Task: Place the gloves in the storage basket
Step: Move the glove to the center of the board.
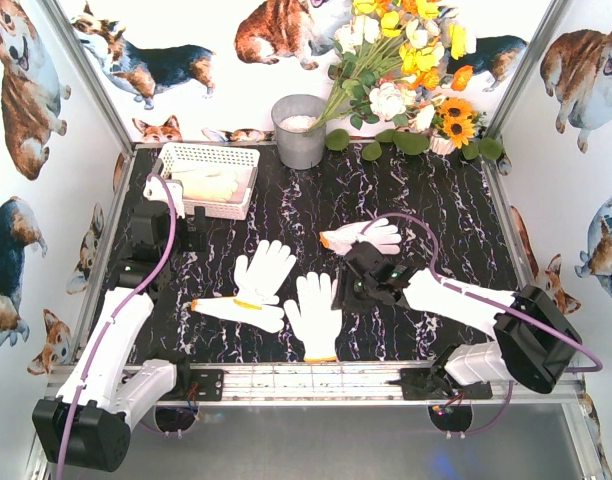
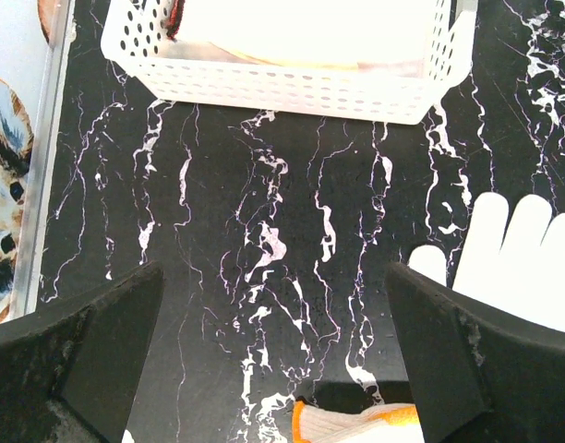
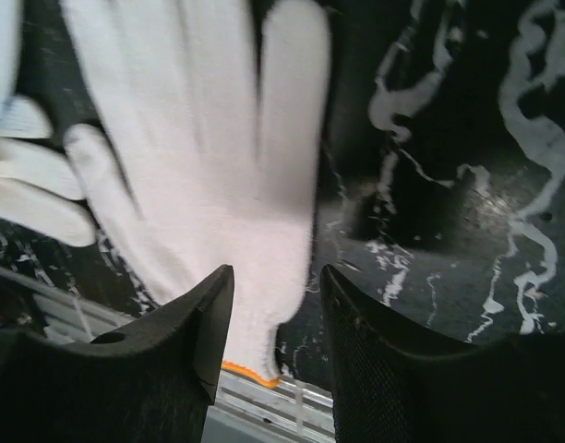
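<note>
The white lattice storage basket (image 1: 212,153) stands at the back left with pale gloves lying in it; its front wall shows in the left wrist view (image 2: 292,92). Several white gloves lie on the black marble table: one (image 1: 264,268), one flat with an orange cuff (image 1: 241,310), one with its cuff towards the front rail (image 1: 314,315), and one at centre right (image 1: 364,237). My left gripper (image 1: 186,230) (image 2: 273,277) is wide open and empty, just in front of the basket. My right gripper (image 1: 348,285) (image 3: 277,277) is open, low beside the front glove (image 3: 218,166).
A grey metal bucket (image 1: 299,130) and a bunch of artificial flowers (image 1: 406,70) stand at the back. An aluminium rail (image 1: 316,380) runs along the front edge. Printed walls close in left, right and back.
</note>
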Controlling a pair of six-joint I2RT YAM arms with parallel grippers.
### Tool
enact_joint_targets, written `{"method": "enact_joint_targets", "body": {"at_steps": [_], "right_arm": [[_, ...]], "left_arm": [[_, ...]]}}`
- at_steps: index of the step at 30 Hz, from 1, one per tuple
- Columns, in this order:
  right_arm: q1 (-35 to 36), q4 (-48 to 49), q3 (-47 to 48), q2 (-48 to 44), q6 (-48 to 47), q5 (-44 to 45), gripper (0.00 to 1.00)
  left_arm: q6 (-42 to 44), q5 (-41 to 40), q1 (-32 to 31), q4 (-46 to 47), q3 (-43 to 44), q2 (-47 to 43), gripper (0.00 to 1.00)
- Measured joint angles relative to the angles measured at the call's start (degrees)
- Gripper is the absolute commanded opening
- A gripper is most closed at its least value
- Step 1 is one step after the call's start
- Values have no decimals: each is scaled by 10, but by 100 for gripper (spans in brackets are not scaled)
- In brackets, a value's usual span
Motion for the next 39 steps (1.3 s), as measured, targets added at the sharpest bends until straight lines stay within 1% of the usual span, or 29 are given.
{"method": "enact_joint_targets", "body": {"at_steps": [4, 11, 19, 23, 26, 27, 29, 31, 39], "right_arm": [[0, -13, -20, 9, 18, 14, 42], [-7, -12, -20, 32, 19, 38, 40], [-17, -11, 38, 99, -6, 50, 38], [-17, -3, 45, 110, -13, 47, 30], [-17, 1, 47, 115, -14, 45, 26], [-17, 2, 47, 117, -14, 45, 23], [-17, 2, 52, 122, -16, 45, 14], [-17, 2, 59, 131, -21, 45, 1], [-18, -5, 67, 139, -29, 47, 0]], "left_arm": [[0, 1, 0, 0, 0, 4, 100], [0, 0, 0, 0, 0, 4, 100], [0, -3, 0, 0, 0, 4, 100], [0, -6, 0, 0, 0, 4, 100], [0, -7, 0, 0, 0, 4, 100], [0, -7, 0, 0, 0, 4, 100], [0, -7, 0, 0, 0, 4, 100], [0, -7, 0, 0, 0, 4, 100], [-13, -6, 0, -2, 0, 5, 100]]}}
